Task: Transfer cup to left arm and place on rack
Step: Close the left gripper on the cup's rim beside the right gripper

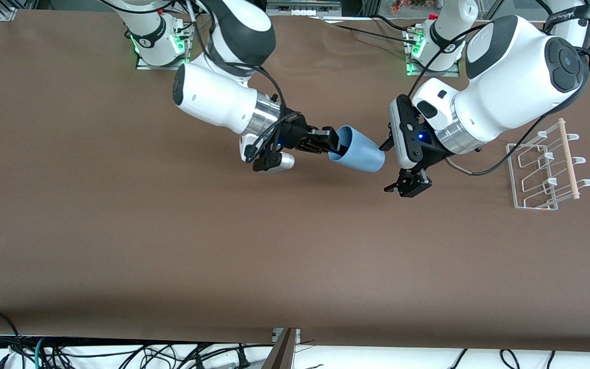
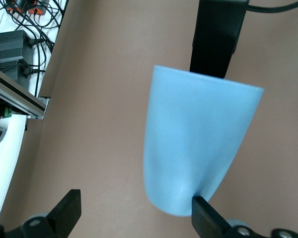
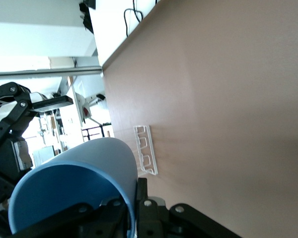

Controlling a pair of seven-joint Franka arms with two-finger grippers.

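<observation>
The cup [image 1: 357,150] is held up in the air over the middle of the tabletop [image 1: 121,230], lying on its side. Its long axis runs roughly level, along the line between the two grippers: the open mouth faces the right arm's end of the tabletop, and the closed, narrower base points toward the left gripper [image 1: 406,185].

The right gripper [image 1: 332,144] is clamped on the cup's rim, one finger inside the mouth and the other against the outer wall. In the right wrist view the blue opening [image 3: 72,196] fills the space just above the black fingers [image 3: 144,210], with the rack [image 3: 145,150] seen farther off on the brown surface.

The left gripper hangs over the tabletop just beside the cup's base, its fingers spread wide apart. In the left wrist view the cup's base [image 2: 186,193] sits between the two black fingertips [image 2: 65,210]; one fingertip looks to be right at the wall of the cup, though actual contact cannot be told, and the other stands well clear of it.

The rack sits on the tabletop toward the left arm's end, its wooden rod [image 1: 567,158] along one side, well apart from the cup.
</observation>
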